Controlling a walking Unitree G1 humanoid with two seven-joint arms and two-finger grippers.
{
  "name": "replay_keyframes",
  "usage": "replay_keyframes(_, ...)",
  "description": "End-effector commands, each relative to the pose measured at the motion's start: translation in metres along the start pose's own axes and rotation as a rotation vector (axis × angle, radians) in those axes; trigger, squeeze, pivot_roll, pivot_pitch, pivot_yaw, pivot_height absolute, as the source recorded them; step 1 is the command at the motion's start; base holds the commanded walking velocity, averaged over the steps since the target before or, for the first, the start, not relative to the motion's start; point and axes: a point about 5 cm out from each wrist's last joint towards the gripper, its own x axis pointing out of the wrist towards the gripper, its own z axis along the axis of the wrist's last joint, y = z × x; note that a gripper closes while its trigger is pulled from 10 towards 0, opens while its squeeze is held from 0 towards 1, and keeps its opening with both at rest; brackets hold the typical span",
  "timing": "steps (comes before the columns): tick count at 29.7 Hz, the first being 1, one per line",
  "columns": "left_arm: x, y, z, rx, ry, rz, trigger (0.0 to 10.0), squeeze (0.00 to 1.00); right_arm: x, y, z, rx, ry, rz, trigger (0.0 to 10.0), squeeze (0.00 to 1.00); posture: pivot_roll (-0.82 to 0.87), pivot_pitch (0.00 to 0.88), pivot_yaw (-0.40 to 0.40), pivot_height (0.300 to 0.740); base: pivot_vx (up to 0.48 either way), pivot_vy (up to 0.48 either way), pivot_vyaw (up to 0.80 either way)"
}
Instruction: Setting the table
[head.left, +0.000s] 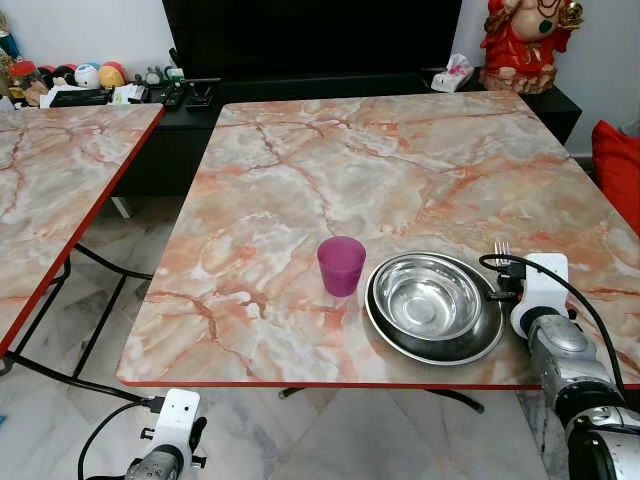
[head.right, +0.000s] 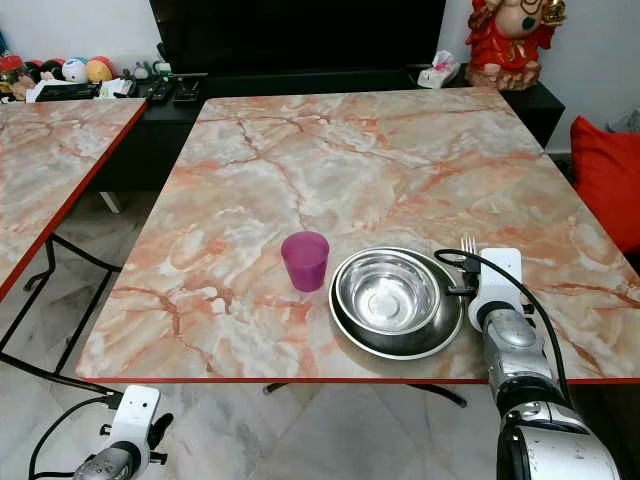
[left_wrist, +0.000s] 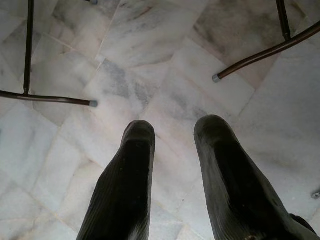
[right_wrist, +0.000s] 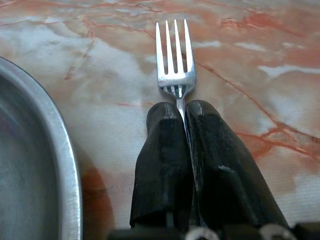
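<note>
Clamped tight, the right gripper (right_wrist: 184, 112) has its two black fingers pressed together on the neck of the fork (right_wrist: 175, 57), tines poking out straight ahead of the fingertips. That fork sits low over the marble, just to the right of the steel plate (head.left: 385, 330); whether it is touching the top I cannot tell. Its long axis runs along the gripper's own line, pointing away from the robot toward the far edge of the table, roughly parallel to the plate's right rim. So the setting-down looks like a matter of lowering and letting go, with the handle kept clear of that rim.

On the plate sits a steel bowl (head.left: 428, 297), nested inside it. Left of the plate, just beside it but apart, stands a purple cup (head.left: 341, 265), upright. The right arm is plainly the nearer one to all of this.

Far left of the plate and below the table edge, the left gripper (left_wrist: 172, 137) hangs idle, fingers parted with nothing between them, looking down at pale floor tiles (left_wrist: 150, 65) and thin table legs (left_wrist: 47, 98).

Underneath everything is the table (head.left: 330, 160), pink-veined marble pattern with a red edge. A second matching table (head.left: 50, 180) stands off to the left of the plate. Beyond the plate, at the far side, a dark TV console (head.left: 300, 80), and a red figurine (head.left: 520, 45) at its right end.
</note>
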Motion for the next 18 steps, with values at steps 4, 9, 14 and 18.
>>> replay_keyframes(4,0.0005,0.0033,0.0023,0.019,-0.007,0.004,10.0,0.0,-0.0002,0.0011,-0.005,0.003,0.032,-0.002,10.0,0.19,0.03,0.027,0.062,0.74,0.0,0.0,0.0)
replay_keyframes(9,0.0006,0.0039,0.0028,0.02,-0.009,0.006,10.0,0.0,-0.0002,0.0009,-0.0053,0.003,0.034,-0.002,10.0,0.21,0.03,0.027,0.062,0.74,0.0,0.0,0.0)
replay_keyframes(14,0.0007,0.0041,0.0034,0.024,-0.012,0.007,10.0,0.0,-0.0001,0.0011,-0.0051,0.003,0.034,-0.001,10.0,0.49,0.03,0.028,0.061,0.74,0.0,0.0,0.0)
replay_keyframes(18,0.0008,0.0037,0.0038,0.026,-0.014,0.005,10.0,0.0,-0.0001,0.0013,-0.0048,0.004,0.032,0.0,10.0,0.49,0.03,0.027,0.063,0.74,0.0,0.0,0.0)
